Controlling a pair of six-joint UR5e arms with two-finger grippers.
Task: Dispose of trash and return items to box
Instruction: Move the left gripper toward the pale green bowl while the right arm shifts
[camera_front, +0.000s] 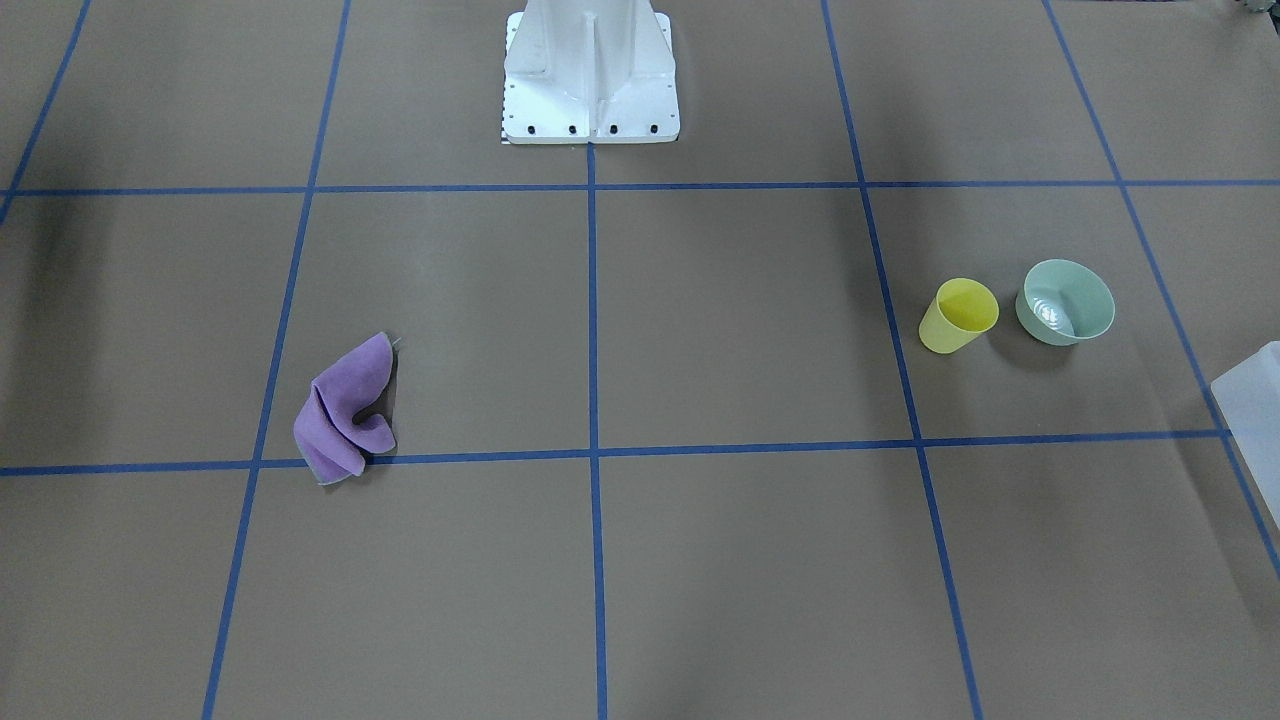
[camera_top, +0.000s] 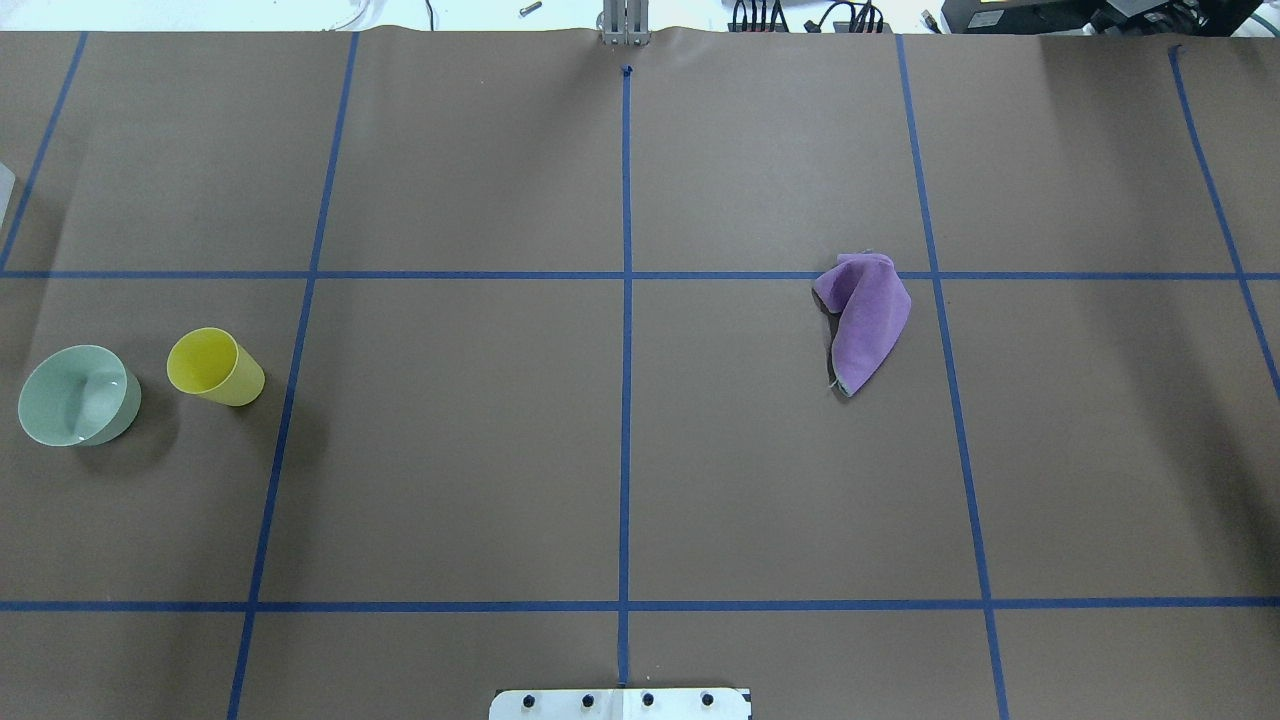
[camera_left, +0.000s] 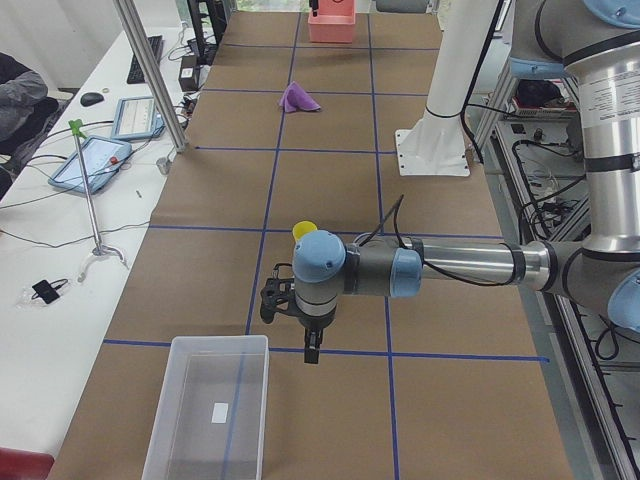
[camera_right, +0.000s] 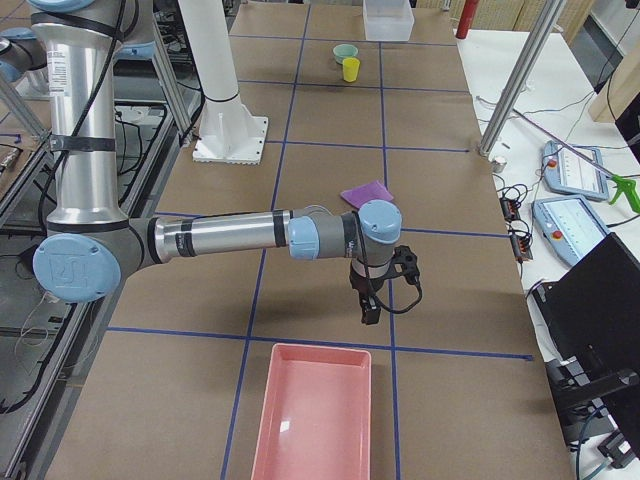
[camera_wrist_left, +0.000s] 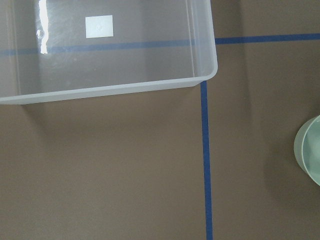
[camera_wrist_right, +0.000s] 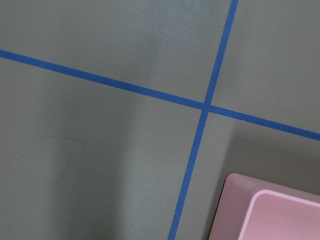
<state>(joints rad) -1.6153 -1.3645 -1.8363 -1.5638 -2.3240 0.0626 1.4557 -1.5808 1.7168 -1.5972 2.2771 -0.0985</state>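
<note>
A small yellow cup (camera_front: 958, 315) and a mint-green bowl (camera_front: 1065, 301) stand upright side by side on the brown table. The translucent white box (camera_left: 210, 400) sits beyond them at the table's left end; its near part shows at the upper left of the left wrist view, with the bowl (camera_wrist_left: 310, 155) at that view's right edge. The trash, a crumpled purple cloth (camera_top: 865, 318), lies on the right half. My left gripper (camera_left: 312, 350) hangs above the table between cup and box. Beyond the cloth, my right gripper (camera_right: 368, 312) hangs above the table near a pink bin (camera_right: 315, 410). I cannot tell either gripper's state.
Blue tape lines grid the brown table. The white robot base (camera_front: 590, 75) stands at mid-table on the robot's side. The pink bin's corner (camera_wrist_right: 270, 210) shows in the right wrist view. Tablets, cables and a person's sleeve (camera_left: 20, 95) are on the side desk.
</note>
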